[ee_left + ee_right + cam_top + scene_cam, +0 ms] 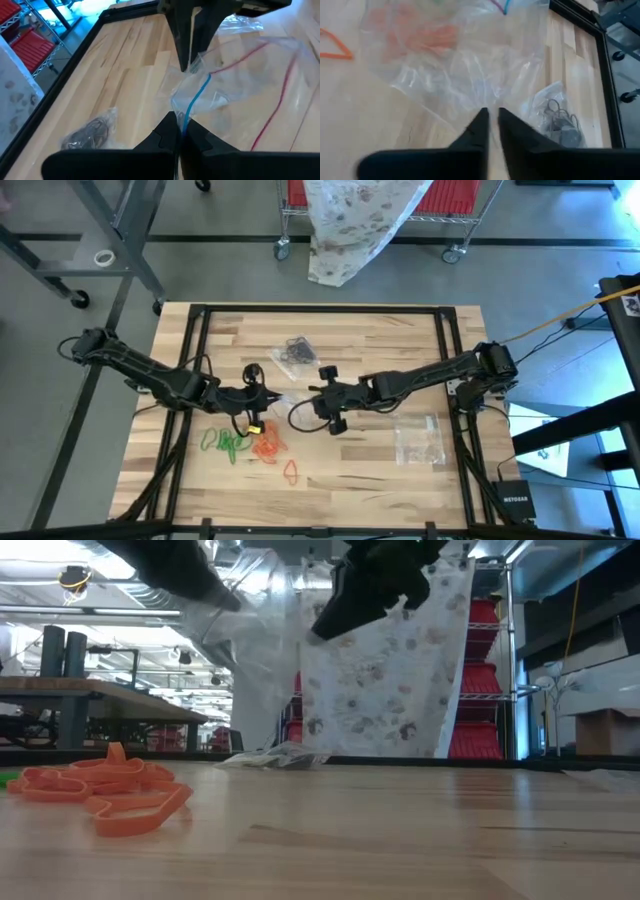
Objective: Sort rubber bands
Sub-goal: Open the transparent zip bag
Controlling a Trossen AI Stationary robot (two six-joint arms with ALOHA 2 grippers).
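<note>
Grippers meet over mid-table, both on one clear bag [240,85]. Left gripper [179,131] is clamped on the bag's zip edge; right gripper [490,120] has fingers nearly together, apparently pinching the opposite side. Orange bands [268,448] and green bands [226,444] lie on the table just below the left fingers, nearer that arm.

a: what do the right gripper [490,122] fingers meet?
b: a clear plastic bag [465,60], its film between nearly closed tips, above the wooden table [375,120].
a: and around it?
b: orange rubber bands [427,35] blurred behind the film; a bag of black bands [559,119] near the table's black frame [600,50].
</note>
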